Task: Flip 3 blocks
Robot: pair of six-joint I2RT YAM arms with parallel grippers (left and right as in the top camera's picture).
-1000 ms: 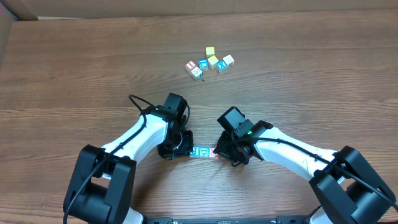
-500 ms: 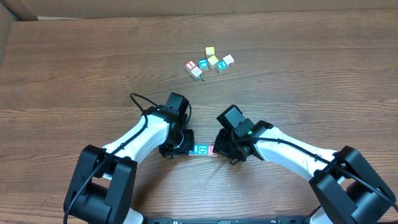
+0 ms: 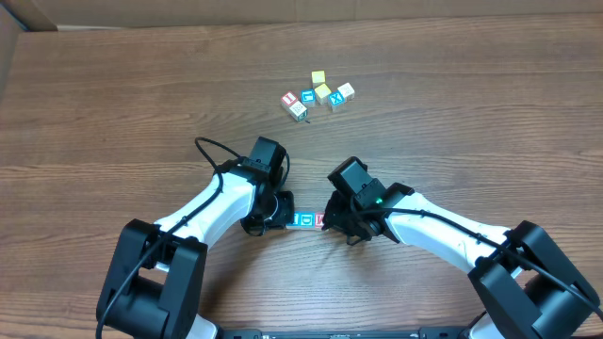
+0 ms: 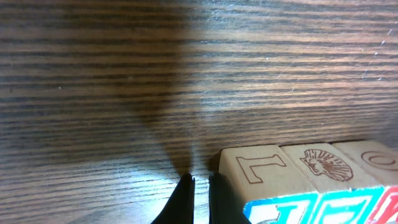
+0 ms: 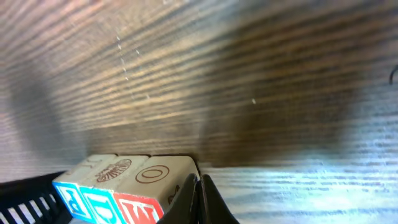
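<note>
Three blocks (image 3: 307, 222) sit in a tight row between your two arms. From overhead, both wrists cover their own fingertips and the ends of the row tuck under them. In the left wrist view the coloured faces run off the lower edge, so you cannot read those letters. Only the burnt-outline faces show there: the L block (image 4: 260, 169), the shell block (image 4: 324, 163) and part of the O block (image 4: 376, 160).

The surface is a dark wood-grain table (image 3: 113, 113), with pale cardboard (image 3: 19, 14) at the far left corner. A loose cluster of other cubes (image 3: 318, 94) lies well apart on the far side.

Your left gripper (image 4: 200, 186) is pinched closed on nothing, low by the table at the L end of the row. It is perhaps touching that block, but the view is too tight to say. Your right gripper (image 5: 198, 186) is likewise closed and empty, just beside the O block.
</note>
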